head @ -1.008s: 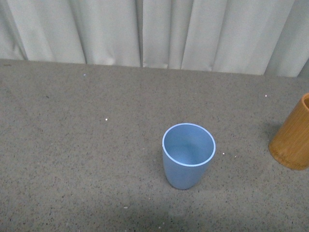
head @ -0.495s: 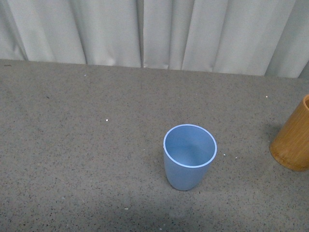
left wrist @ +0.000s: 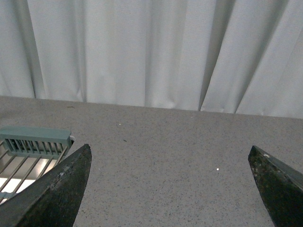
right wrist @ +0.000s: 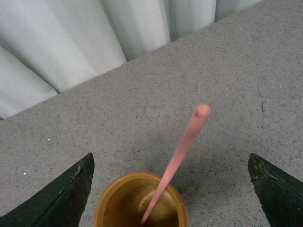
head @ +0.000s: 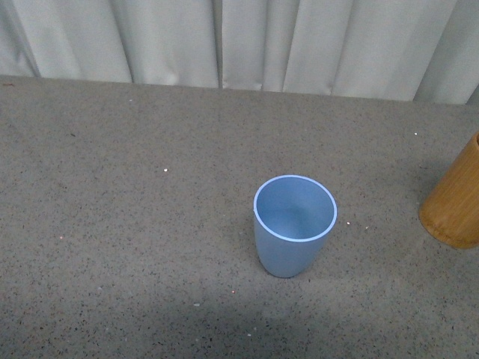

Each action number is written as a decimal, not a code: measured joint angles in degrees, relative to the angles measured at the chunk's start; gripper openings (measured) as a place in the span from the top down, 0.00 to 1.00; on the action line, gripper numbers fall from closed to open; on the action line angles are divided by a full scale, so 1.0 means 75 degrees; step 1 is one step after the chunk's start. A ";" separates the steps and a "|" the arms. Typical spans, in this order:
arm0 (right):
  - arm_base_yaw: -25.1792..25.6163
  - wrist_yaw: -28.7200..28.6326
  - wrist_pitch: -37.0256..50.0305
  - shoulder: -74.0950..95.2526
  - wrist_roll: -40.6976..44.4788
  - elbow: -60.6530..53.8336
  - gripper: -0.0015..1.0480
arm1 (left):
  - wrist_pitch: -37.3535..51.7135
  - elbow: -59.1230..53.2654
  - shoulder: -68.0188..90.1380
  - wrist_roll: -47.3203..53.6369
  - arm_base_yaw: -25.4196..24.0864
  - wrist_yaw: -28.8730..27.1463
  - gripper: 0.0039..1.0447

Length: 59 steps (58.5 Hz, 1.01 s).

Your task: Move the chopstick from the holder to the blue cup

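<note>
Front view: we see the blue cup [head: 294, 224] upright and empty near the middle of the grey table [head: 112, 224], its mouth open to us. The holder [head: 455, 206] sits well apart to its right, cut by the frame edge. No arm and no chopstick appear here.

The right wrist view fills that gap. We look down into the holder, where the chopstick [right wrist: 177, 158] stands with its lower end inside, its shaft seemingly against the rim and its rounded tip well above. We read the lean as plain resting: a long stick in a short cylinder tips until the rim stops it. The right gripper [right wrist: 171, 161] hangs above, fingers spread wide to either side of the stick, touching neither stick nor holder. We judge this a line-up for a pinch on the upper shaft, which stands free of the rim.

Left wrist view: the left gripper [left wrist: 169, 156] is likewise spread and holds nothing, over bare table facing the curtain [left wrist: 142, 47]. Only here do we catch a pale green slatted rack [left wrist: 33, 141]. Neither cup nor holder shows, so we take this arm as waiting aside.
</note>
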State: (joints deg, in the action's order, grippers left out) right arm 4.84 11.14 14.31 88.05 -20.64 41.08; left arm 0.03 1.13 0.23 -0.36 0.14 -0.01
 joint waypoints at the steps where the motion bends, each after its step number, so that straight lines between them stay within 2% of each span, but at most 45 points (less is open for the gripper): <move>1: -0.0015 0.0061 0.0000 0.0093 0.0023 0.0055 0.09 | 0.0000 0.0000 0.0000 0.0000 0.0000 0.0000 0.06; 38: -0.0219 0.0854 0.0323 0.1443 -0.0038 0.0446 0.09 | 0.0000 0.0000 0.0000 0.0000 0.0000 0.0000 0.06; 59: -0.0402 0.0868 0.0793 0.1580 -0.0219 0.0364 0.62 | 0.0000 0.0000 0.0000 0.0000 0.0000 0.0000 0.06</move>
State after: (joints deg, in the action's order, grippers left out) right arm 1.83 17.65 20.25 99.90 -22.28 43.81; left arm 0.03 1.13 0.23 -0.36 0.14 -0.01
